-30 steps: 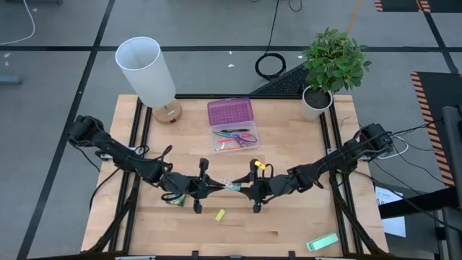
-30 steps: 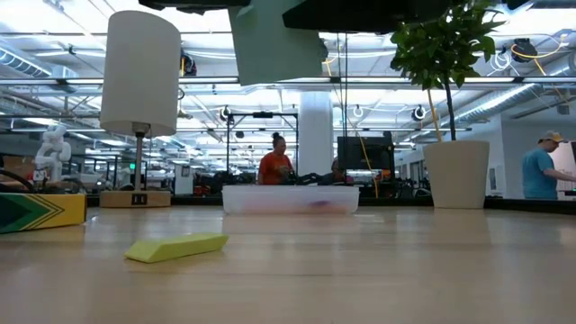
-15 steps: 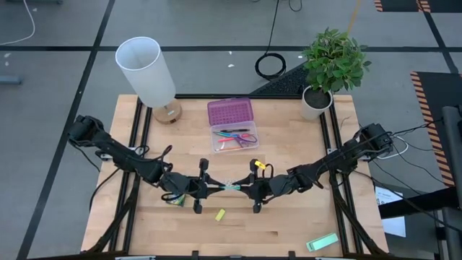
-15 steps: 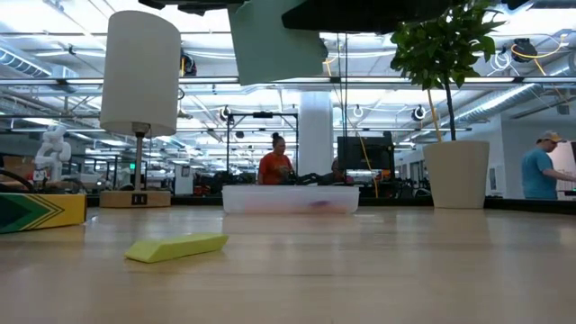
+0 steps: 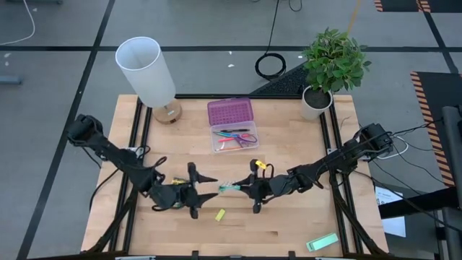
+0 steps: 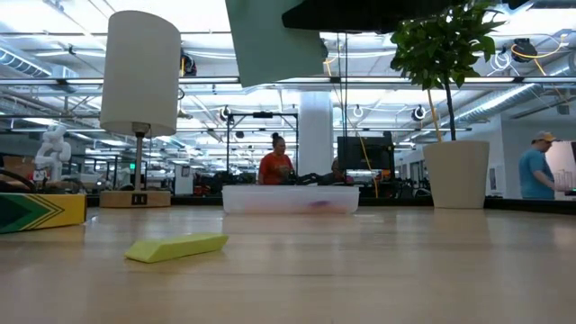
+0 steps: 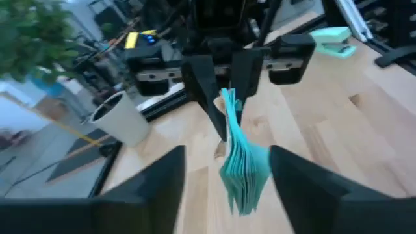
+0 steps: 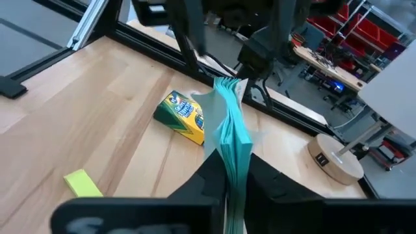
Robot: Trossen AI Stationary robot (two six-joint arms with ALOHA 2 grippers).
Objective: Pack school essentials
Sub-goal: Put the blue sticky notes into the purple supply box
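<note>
Right tool pinches teal-edged packet; writing unreadable.

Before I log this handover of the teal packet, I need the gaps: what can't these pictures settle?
- Teal-edged packet: its print is blurred in both wrist views.
- Clear case: contents too small in the high view, blurred in the low view.
- Crayon box: cut off by the low view's edge.
</note>
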